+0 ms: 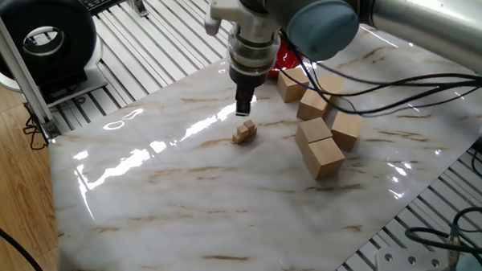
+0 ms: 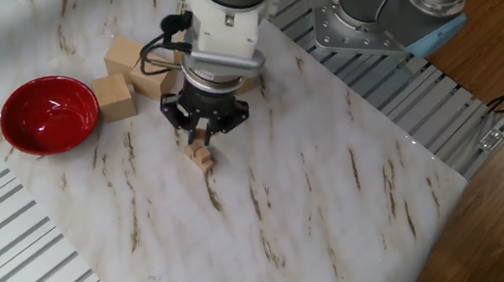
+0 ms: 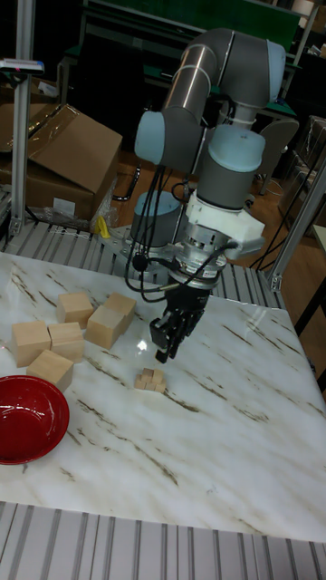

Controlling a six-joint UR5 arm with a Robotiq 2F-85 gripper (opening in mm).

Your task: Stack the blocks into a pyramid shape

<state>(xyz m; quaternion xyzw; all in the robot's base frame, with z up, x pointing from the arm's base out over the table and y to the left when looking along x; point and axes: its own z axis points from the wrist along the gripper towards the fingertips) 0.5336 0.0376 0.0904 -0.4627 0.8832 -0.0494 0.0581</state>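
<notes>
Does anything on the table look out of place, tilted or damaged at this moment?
Nothing stands out. The tiny cubes sit in one compact pile, with the gripper hanging just above them. The large wooden blocks lie loosely grouped, and the red bowl is upright, with no damage visible.

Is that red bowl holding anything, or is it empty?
Empty. The red bowl shows only its bare, glossy red inside in both views that look into it; no block lies in it.
</notes>
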